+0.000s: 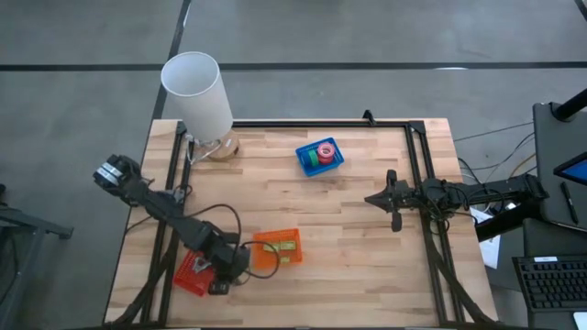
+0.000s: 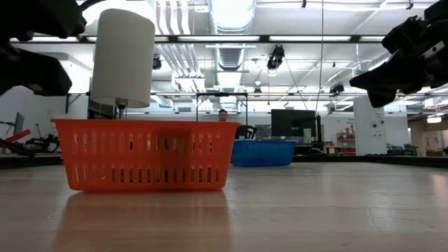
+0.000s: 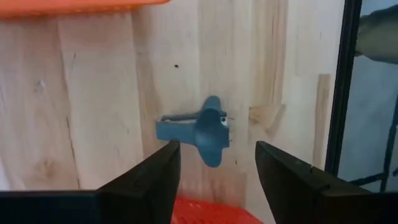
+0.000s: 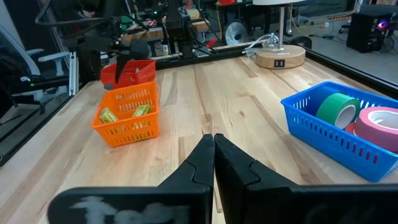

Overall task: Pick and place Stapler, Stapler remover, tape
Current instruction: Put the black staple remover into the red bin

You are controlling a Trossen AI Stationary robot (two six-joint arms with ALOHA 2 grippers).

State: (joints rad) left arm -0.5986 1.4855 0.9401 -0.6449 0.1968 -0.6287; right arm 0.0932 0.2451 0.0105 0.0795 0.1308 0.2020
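A small blue staple remover (image 3: 202,129) lies flat on the wooden table, between an orange bin (image 1: 278,247) and a red bin (image 1: 191,273). My left gripper (image 3: 216,163) hovers over it, open, one finger on each side and clear of it. In the high view that gripper (image 1: 227,270) hides the remover. A blue bin (image 1: 320,156) holds a green tape roll (image 4: 339,107), a pink one (image 4: 379,121) and a red one (image 1: 326,150). Small yellow-green items (image 4: 124,113) lie in the orange bin. My right gripper (image 1: 390,200) waits shut above the table's right half.
A white-shaded lamp (image 1: 197,92) stands on its wooden base (image 4: 280,57) at the far left corner. A black frame (image 1: 417,174) runs along the table's edges. Bare wood lies between the bins and the right arm. A person shows far behind in the low view.
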